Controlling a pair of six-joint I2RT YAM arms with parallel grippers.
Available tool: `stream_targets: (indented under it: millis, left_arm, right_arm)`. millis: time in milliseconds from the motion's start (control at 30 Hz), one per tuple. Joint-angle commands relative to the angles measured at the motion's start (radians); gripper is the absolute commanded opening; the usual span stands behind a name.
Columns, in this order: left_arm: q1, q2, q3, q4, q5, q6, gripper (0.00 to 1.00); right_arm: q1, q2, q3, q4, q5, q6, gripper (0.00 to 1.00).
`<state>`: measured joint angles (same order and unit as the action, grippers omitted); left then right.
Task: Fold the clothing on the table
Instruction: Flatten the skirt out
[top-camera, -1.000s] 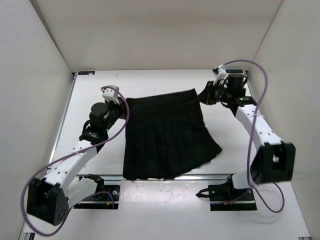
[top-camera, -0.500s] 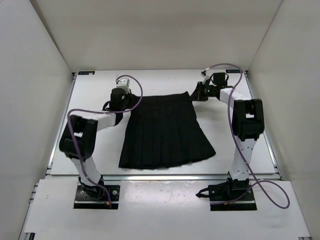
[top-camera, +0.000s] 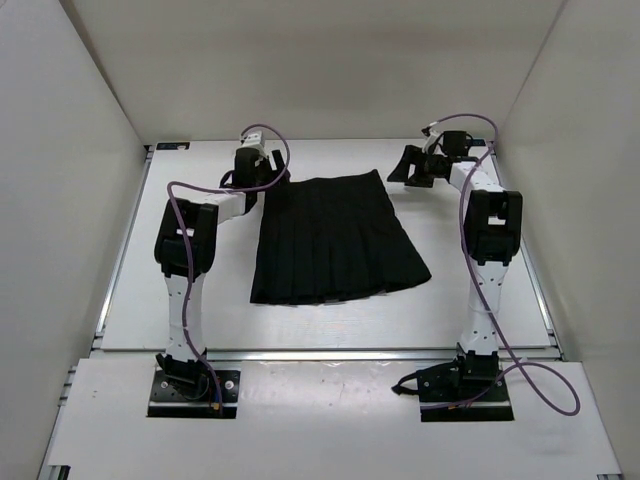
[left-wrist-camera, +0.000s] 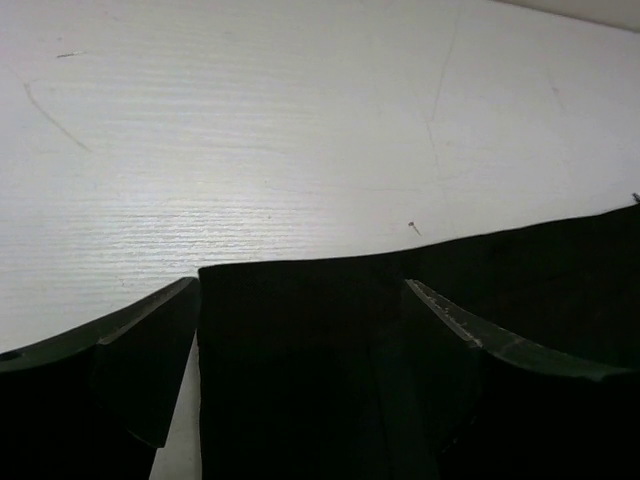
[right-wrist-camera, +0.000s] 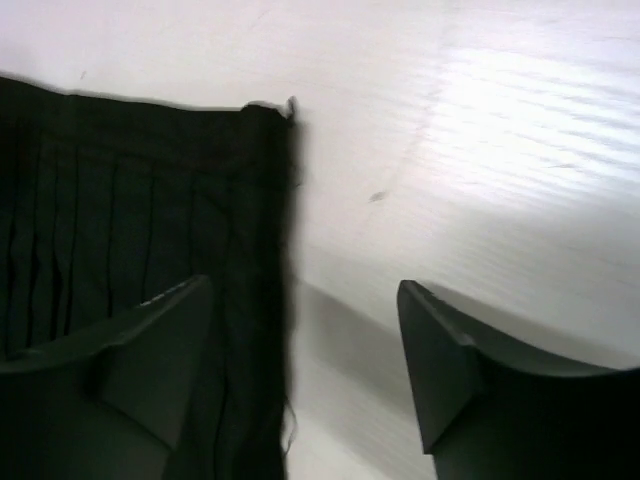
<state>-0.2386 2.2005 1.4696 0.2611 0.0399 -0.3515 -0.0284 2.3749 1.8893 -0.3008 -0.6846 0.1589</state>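
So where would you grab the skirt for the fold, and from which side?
Likely its far waistband corners, each from its outer side: the skirt lies flat on the table, so only edges can be pinched.

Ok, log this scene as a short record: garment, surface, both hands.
garment: black pleated skirt, lying flat, unfolded
surface: white table
layout: waistband at the far side, hem at the near side
left hand: open, over the far left waistband corner
right hand: open, at the far right waistband corner, holding nothing
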Motion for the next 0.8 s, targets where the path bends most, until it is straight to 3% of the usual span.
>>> stream_targets:
  millis: [0,167,433,567,767]
  left_arm:
    - [0.001,-0.025,0.066,-0.08,-0.015,0.002,0.92]
    - [0.005,-0.027,0.109,-0.198,-0.086,-0.072,0.88]
    - [0.027,0.005,0.146,-0.319,-0.052,-0.167,0.81]
    - [0.022,0.01,0.144,-0.327,-0.023,-0.193,0.81]
    - [0.036,-0.008,0.078,-0.28,0.034,-0.256,0.81]
  right_arm:
    - [-0.008,0.032,0.091,-0.023,0.056,-0.027,0.75]
    - [0.015,0.058,0.172,-0.015,0.068,-0.021,0.89]
    - [0.071,0.139,0.231,-0.043,0.03,-0.025,0.87]
    - [0.1,0.17,0.271,-0.063,0.051,-0.01,0.81]
    - [0.111,0.196,0.34,-0.098,0.114,0.002,0.8]
